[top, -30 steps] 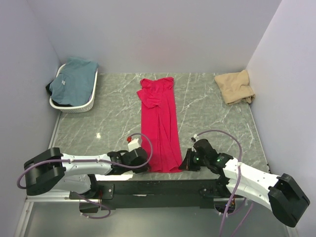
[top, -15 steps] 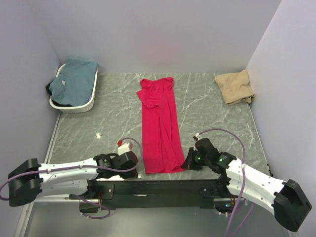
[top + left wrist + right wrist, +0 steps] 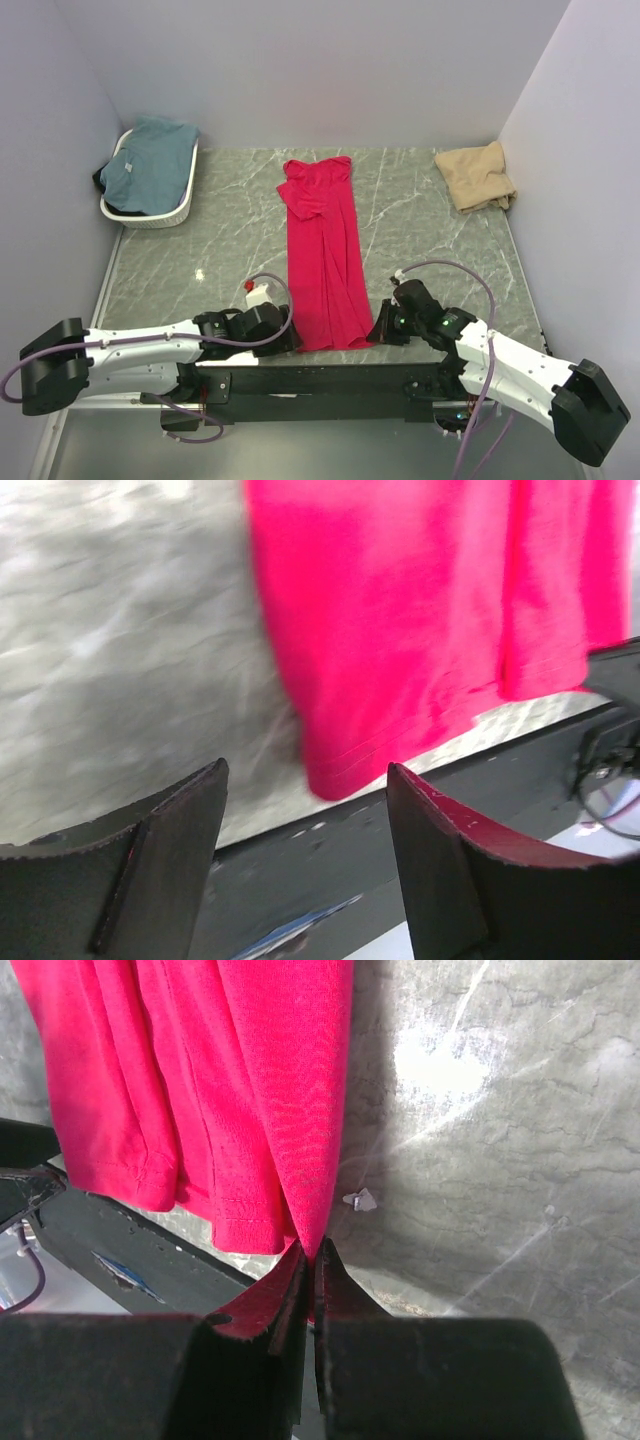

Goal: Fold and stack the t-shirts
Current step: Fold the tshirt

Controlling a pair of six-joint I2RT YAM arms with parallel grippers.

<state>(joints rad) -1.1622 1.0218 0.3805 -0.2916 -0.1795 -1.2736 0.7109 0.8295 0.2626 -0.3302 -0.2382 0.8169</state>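
**Visitor:** What is nearest to us?

**Onlooker:** Two robot arms, bolted at the near edge of a grey marbled table (image 3: 200,260). Both reach in low toward the near end of a red t-shirt (image 3: 325,250). The left gripper (image 3: 305,775) has its jaws spread wide with nothing between them. It hovers just off the near left corner of the hem. The right gripper (image 3: 312,1250) is pinched tight on the near right corner of that hem, and a sliver of red cloth shows between its fingers.

**Visitor:** How does the red one lie?

**Onlooker:** It lies flat down the middle of the table as one long narrow strip, running from the near edge away from us. Its sides are turned in lengthwise, and a sleeve is tucked over at the far end. I would call it half folded. The strip looks like it needs folding end to end before it is a tidy packet.

**Visitor:** And further back?

**Onlooker:** At the far right corner sits a tan t-shirt (image 3: 478,177), in a small, loosely bunched pile. From here I cannot tell whether it is properly folded. At the far left, a teal t-shirt (image 3: 150,162) is draped over a white basket (image 3: 150,215), unfolded.

**Visitor:** So how far along is the job?

**Onlooker:** Early, I would say. The three shirts lie well apart and none rests on another, so there is no stack yet. The teal one looks untouched.
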